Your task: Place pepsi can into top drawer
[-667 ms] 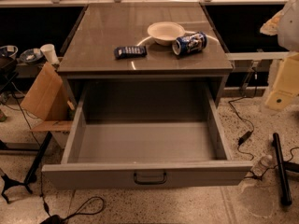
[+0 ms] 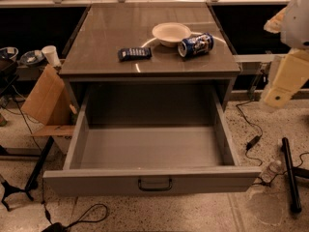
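Nothing on the counter point(image 2: 96, 64) has shifted since the moment before; only your arm at the right edge has crept slightly up and left. Your gripper point(image 2: 285, 79) hangs there, off the counter's right side and well apart from the pepsi can point(image 2: 195, 45). It is open, and it is not holding the can. The top drawer point(image 2: 203, 180) already stands pulled open. Reaching, grasping and placing are all left to do. The can lies on its side just right of a white bowl point(image 2: 171, 33), its long axis running left to right, with one silver end facing left and slightly toward the camera.
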Motion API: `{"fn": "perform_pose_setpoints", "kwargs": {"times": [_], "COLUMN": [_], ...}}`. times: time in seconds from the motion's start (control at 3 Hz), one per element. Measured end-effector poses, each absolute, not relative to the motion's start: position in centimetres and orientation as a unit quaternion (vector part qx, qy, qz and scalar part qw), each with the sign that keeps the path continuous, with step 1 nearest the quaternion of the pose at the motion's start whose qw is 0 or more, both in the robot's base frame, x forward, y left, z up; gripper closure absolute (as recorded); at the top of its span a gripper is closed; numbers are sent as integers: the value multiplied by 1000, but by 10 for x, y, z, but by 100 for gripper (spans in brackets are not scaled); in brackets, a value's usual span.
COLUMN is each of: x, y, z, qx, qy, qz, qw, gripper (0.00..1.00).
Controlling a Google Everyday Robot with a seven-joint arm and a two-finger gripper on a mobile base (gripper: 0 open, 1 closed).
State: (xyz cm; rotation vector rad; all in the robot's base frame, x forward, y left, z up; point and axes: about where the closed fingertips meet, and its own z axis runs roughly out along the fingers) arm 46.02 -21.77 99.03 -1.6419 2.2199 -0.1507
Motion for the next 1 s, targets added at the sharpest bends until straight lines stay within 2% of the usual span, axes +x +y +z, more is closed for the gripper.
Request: {"fn": "perform_pose_setpoints", "kwargs": {"times": [0.67,1.0], "x": [503,535], "y": [-196,-191], "z": [984,978], "qx": [-524,-452], "qy": [808,833], "qz": [-7,28], "qw": [269,318], "gripper": [0,0]}}
